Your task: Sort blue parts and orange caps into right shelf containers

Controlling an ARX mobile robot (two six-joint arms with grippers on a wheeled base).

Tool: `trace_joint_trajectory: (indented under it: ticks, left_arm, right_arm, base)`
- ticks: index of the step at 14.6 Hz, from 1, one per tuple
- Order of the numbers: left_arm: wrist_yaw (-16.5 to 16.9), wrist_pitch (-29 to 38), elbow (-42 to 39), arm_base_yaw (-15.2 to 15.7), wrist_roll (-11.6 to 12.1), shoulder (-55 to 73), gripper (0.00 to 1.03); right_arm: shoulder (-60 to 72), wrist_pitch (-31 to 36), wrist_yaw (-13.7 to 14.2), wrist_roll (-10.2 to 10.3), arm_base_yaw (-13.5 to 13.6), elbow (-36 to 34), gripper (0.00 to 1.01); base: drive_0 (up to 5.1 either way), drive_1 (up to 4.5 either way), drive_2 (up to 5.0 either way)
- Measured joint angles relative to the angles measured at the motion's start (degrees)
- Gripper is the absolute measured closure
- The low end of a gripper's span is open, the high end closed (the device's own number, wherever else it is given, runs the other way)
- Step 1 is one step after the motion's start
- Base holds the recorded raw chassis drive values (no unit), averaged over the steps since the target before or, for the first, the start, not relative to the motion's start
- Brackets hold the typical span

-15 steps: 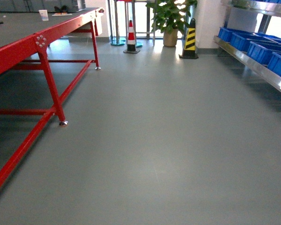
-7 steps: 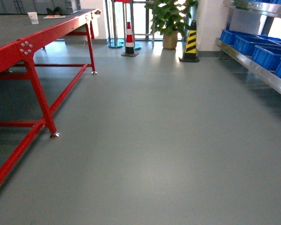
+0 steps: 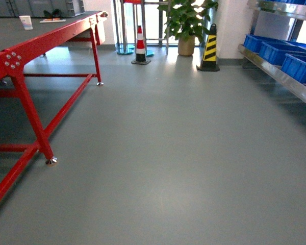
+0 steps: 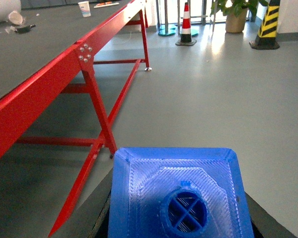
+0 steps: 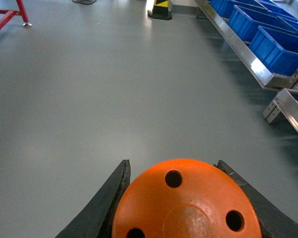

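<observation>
Grippers each carry a part; no lettering is readable anywhere. Right gripper has its dark fingers pressed against both sides of an orange cap, flat holed top facing the camera. Left gripper is hidden beneath a blue part, so its grip cannot be judged. Beyond, right of the red-framed table, the steel shelf holds blue containers. Since the earlier frame, the table's near leg has slid lower-left and the containers further right.
</observation>
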Motion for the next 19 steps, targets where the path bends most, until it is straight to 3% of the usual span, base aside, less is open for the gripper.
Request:
trace_joint_trajectory:
  ticks: [10, 19]
  left_arm:
    - [0.0, 0.1, 0.0, 0.0, 0.0, 0.0, 0.58]
    - [0.0, 0.2, 0.0, 0.0, 0.0, 0.0, 0.58]
  right_arm:
    - [0.0, -0.2, 0.0, 0.0, 0.0, 0.0, 0.57]
    - [0.0, -0.1, 0.0, 0.0, 0.0, 0.0, 0.57]
  base:
    - [5.1, -2.35, -2.3]
    - [0.0, 4.31, -4.4]
